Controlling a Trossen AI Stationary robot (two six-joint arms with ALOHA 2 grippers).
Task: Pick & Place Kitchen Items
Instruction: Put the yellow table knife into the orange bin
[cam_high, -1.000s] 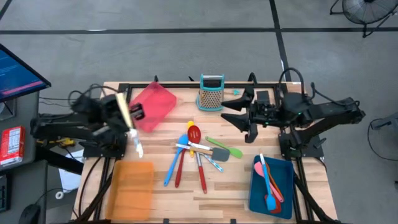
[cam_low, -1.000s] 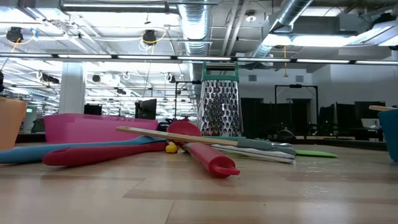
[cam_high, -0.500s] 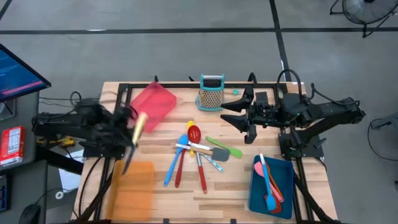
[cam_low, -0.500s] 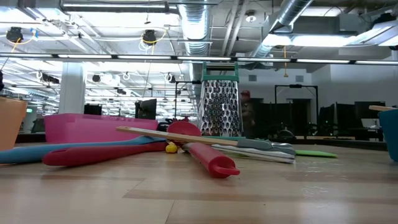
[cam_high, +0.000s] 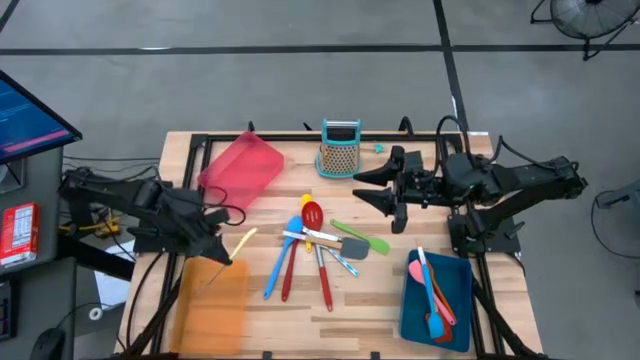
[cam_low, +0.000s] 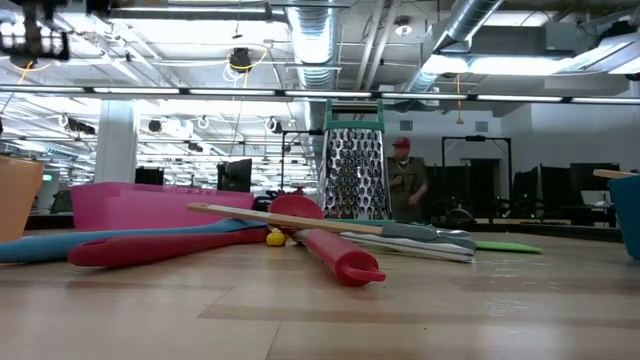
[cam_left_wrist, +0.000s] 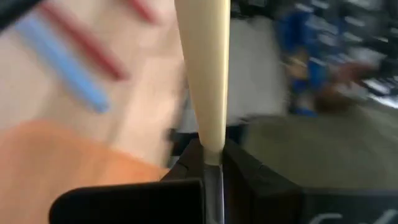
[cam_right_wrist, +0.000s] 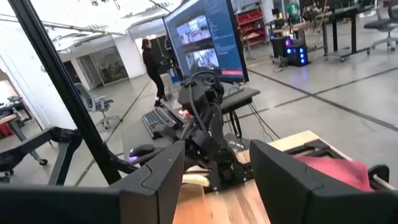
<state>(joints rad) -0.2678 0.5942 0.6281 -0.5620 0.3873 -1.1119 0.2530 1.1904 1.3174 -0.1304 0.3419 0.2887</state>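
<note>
My left gripper (cam_high: 226, 257) hovers over the far end of the orange tray (cam_high: 212, 310), shut on a cutlery piece (cam_high: 243, 239) with a cream handle and a thin silvery end. The other kitchen items lie crossed in a pile (cam_high: 315, 245) at the table's middle: red, blue and yellow spoons, green and grey spatulas. In the low view a red handle (cam_low: 340, 258) lies nearest. My right gripper (cam_high: 396, 203) hangs open and level above the table's far right, to the right of the pile, with nothing between its fingers (cam_right_wrist: 155, 177). My left gripper pinches the cutlery piece between its two fingers where the cream handle meets the silvery shank (cam_left_wrist: 213, 163). The cream handle (cam_left_wrist: 202, 74) sticks out past the fingertips. The silvery end (cam_high: 207, 281) slants over the orange tray; whether it touches the tray I cannot tell.
A blue tray (cam_high: 460, 310) at the near right holds several utensils. A red tray (cam_high: 243, 170) lies at the far left, and a teal box grater (cam_high: 340, 150) stands at the far middle. A person (cam_low: 405, 180) stands in the room beyond the table.
My left gripper has come down and toward the table's near edge, from beside the red tray to the orange tray's far end, rolling as it went. The cutlery piece has swung with it: the cream handle now points toward the pile and the silvery end lies over the orange tray.
</note>
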